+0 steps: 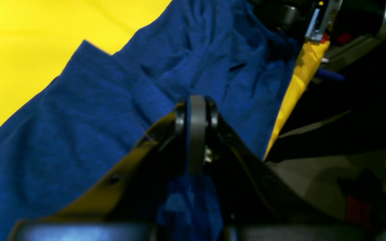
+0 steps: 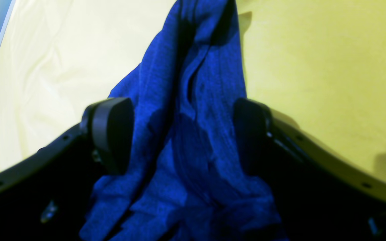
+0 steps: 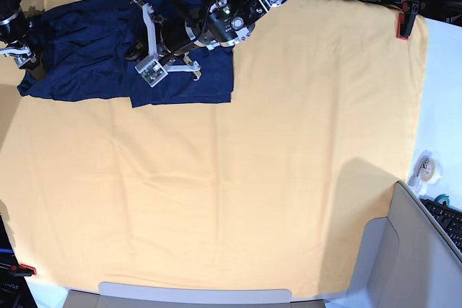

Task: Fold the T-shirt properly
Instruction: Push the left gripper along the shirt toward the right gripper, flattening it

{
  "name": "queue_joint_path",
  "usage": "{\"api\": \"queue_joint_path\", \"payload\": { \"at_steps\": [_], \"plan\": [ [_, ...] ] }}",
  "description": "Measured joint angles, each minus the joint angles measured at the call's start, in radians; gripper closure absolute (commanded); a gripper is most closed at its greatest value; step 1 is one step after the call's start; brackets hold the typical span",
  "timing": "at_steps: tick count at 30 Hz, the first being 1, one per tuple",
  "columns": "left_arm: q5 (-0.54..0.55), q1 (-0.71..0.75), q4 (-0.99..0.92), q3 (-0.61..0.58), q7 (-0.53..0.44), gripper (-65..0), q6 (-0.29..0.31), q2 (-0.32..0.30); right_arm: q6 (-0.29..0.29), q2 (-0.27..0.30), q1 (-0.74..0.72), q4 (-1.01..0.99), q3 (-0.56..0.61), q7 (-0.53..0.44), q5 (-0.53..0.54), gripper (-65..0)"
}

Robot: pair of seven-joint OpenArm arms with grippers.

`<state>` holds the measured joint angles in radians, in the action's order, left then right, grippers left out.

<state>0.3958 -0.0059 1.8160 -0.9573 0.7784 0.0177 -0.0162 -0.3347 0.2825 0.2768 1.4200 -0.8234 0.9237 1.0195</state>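
Note:
The dark navy T-shirt [image 3: 94,48] lies crumpled on the yellow-orange cloth at the back left of the table. My left gripper [image 3: 150,63] reaches over its right part. In the left wrist view the left gripper [image 1: 197,112] is shut, with nothing between its fingers. My right gripper [image 3: 22,55] is at the shirt's left end. In the right wrist view the right gripper [image 2: 183,132] is open, and its pads [image 2: 112,129] stand apart on either side of a bunched fold of the T-shirt [image 2: 196,83].
The table cloth [image 3: 253,178] covers the table. Red clamps [image 3: 402,23] hold it at the back right and front left [image 3: 22,270]. Tape rolls [image 3: 427,167] and a keyboard [image 3: 447,218] lie at the right. The table's back edge [image 1: 290,97] runs just beyond the shirt.

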Motion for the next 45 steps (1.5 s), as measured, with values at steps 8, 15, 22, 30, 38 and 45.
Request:
{"api": "queue_joint_path", "payload": {
  "at_steps": [8,15,22,30,38,45],
  "plan": [
    [0.006,-0.002,0.058,-0.002,0.012,0.0,0.002,-0.096,0.0,0.002,0.0,0.0,-0.003,0.004,0.0,-45.9],
    [0.005,0.001,0.086,0.0,0.045,0.0,0.001,-0.15,0.0,0.002,0.0,0.0,-0.003,0.004,0.001,-45.9],
    [-0.003,0.019,-0.029,-0.005,0.042,0.0,-0.003,-0.118,0.0,0.001,0.0,0.0,-0.003,0.003,0.0,-45.9],
    [0.0,0.012,-0.095,-0.011,0.032,0.0,-0.003,-0.045,0.0,0.002,0.001,0.0,-0.003,0.003,0.001,-45.9],
    [0.0,0.011,-0.094,-0.011,0.032,0.0,-0.003,-0.032,0.0,0.002,0.001,0.0,-0.003,0.003,0.001,-45.9],
    [0.0,0.011,-0.092,-0.011,0.032,0.0,-0.002,-0.022,0.0,0.001,0.0,0.0,-0.002,0.003,0.001,-45.9]
  ]
}}
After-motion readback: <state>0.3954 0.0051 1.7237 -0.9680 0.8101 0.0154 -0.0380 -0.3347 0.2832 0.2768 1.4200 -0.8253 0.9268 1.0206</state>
